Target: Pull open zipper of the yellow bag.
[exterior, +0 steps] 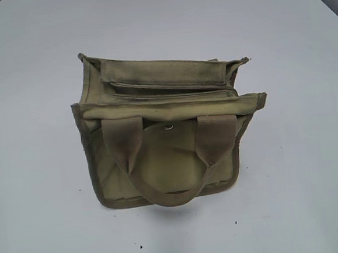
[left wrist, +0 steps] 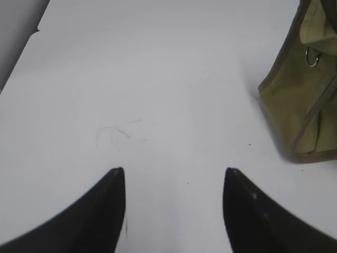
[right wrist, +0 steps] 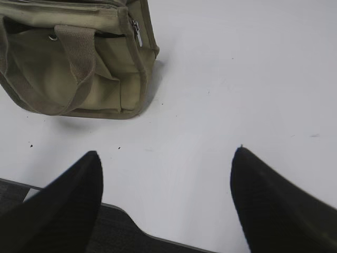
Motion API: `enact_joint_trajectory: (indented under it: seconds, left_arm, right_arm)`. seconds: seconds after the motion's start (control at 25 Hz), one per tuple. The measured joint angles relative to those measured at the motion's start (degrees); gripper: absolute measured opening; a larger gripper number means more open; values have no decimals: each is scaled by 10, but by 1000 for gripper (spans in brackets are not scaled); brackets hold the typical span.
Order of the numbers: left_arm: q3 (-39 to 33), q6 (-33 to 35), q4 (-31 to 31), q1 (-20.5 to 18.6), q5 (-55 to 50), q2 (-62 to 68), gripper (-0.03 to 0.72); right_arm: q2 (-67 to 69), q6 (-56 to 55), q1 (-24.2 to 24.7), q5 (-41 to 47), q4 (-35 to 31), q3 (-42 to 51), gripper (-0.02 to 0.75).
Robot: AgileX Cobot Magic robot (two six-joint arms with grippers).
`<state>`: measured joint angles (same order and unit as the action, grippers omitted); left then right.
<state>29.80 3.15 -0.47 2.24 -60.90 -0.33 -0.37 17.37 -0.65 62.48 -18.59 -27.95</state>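
Fingers of both end effectors frame the near edge of what we see: the left end effector (left wrist: 174, 211) stands spread over bare tabletop (left wrist: 158, 79), and the right end effector (right wrist: 166, 205) stands spread wider at the tabletop's front edge, both holding nothing. Farther in sits the yellow bag (exterior: 165, 156), upright near the middle of the tabletop, well apart from both, its front handle (exterior: 168, 194) drooping toward us and a round snap (exterior: 168, 126) just above it. Along its top runs the zipper (exterior: 172, 86); the small metal pull (right wrist: 136, 27) seems to sit at the bag's right end, and we judge it open. To do this well, we would pin the bag with one end effector and pinch the pull with the other, drawing straight along the teeth. Open tabletop lies on every side.
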Motion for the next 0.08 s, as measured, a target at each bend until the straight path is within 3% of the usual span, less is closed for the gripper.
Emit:
enact_joint_trajectory:
  seconds: [0.08]
  left_arm:
    - [0, 0, 0, 0, 0, 0, 454]
  right_arm:
    - [0, 0, 0, 0, 0, 0, 584]
